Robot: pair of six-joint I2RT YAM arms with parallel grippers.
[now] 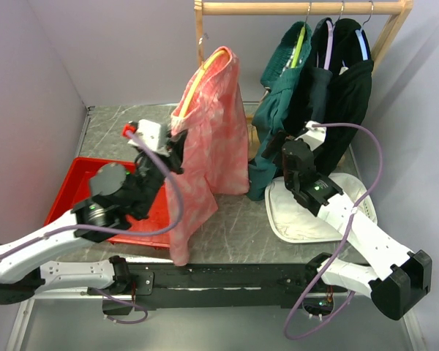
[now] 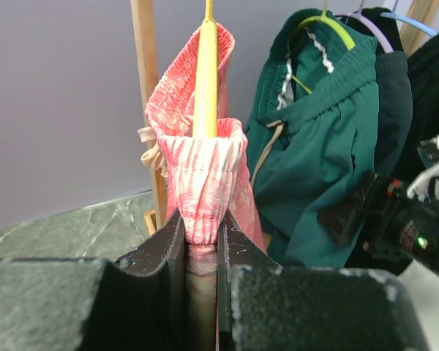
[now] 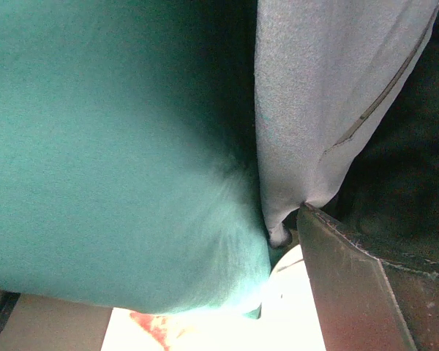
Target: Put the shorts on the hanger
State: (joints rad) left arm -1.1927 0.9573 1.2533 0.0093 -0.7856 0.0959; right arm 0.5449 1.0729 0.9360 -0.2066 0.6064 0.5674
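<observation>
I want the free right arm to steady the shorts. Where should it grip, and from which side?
Probably the hanging leg's right edge, approached from the right: the shorts hang flat there, clear of the left gripper, which pinches the waistband at the hanger's near end.

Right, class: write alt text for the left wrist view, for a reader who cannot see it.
The left tool is shut on the pink shorts, which hang draped over a yellow hanger. Dark green garments hang to the right, and a wooden post stands behind.
</observation>
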